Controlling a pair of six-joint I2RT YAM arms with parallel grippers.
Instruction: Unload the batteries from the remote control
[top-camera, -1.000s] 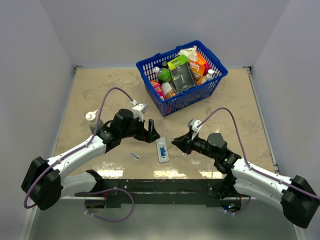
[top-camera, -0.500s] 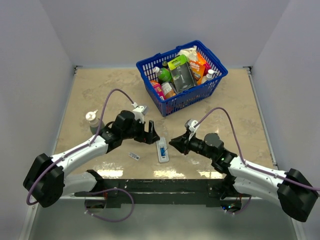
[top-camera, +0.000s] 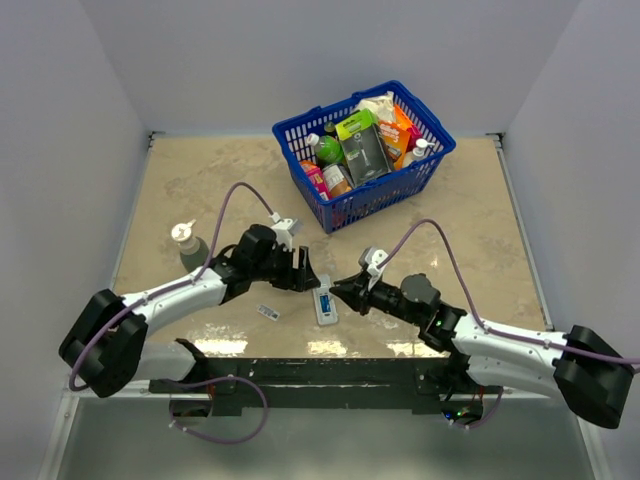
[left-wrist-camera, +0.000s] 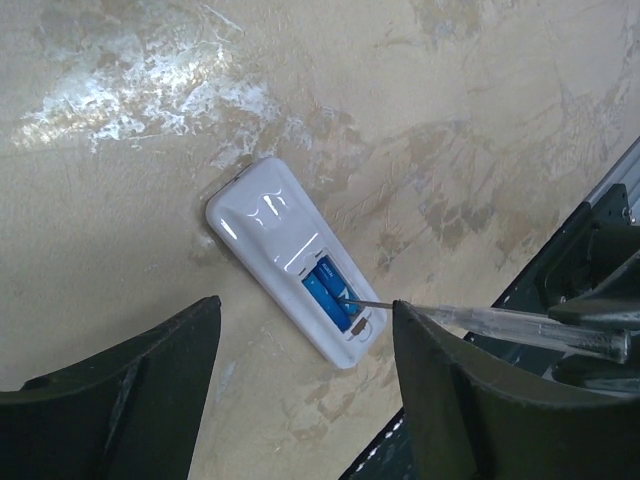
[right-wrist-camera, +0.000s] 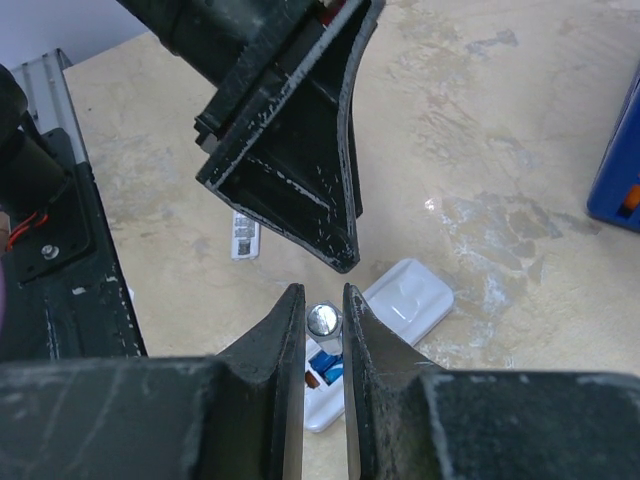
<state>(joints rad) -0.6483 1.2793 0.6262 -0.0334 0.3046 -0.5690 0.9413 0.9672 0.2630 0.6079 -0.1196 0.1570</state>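
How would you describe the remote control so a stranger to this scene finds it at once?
From the blue basket at the far side of the table, come toward the near edge, slightly left. The remote control lies flat there: a slim white bar whose open recess shows a blue battery, unlike the tiny greyish piece to its left.

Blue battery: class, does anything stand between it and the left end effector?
Only the thin tool clamped in the right end effector: its tip sits in the remote's open recess at the blue battery. Nothing else visible blocks the left end effector.
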